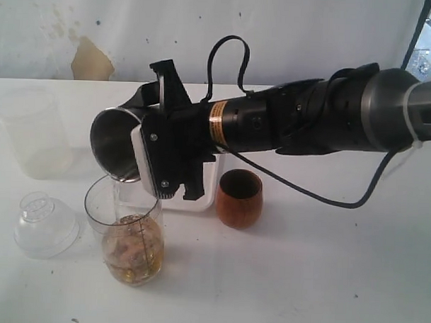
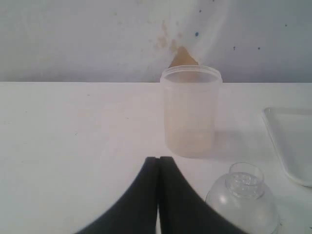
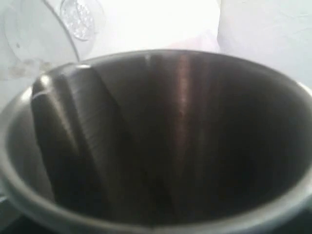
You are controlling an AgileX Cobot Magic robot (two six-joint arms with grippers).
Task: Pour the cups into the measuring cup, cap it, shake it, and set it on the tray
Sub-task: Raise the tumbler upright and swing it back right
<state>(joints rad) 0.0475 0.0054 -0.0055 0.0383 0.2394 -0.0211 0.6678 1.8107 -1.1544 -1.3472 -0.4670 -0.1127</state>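
Clamping the steel tumbler [image 1: 111, 140] around its outside, a finger on either side, right gripper [image 1: 142, 120] holds it tipped, lip just over the measuring cup [image 1: 131, 236] rim below. Wooden cup [image 1: 239, 199] near the wrist; white tray [image 1: 209, 193] behind. Open table [image 1: 325, 279] beyond. Left gripper [image 2: 158, 195] closed, empty.
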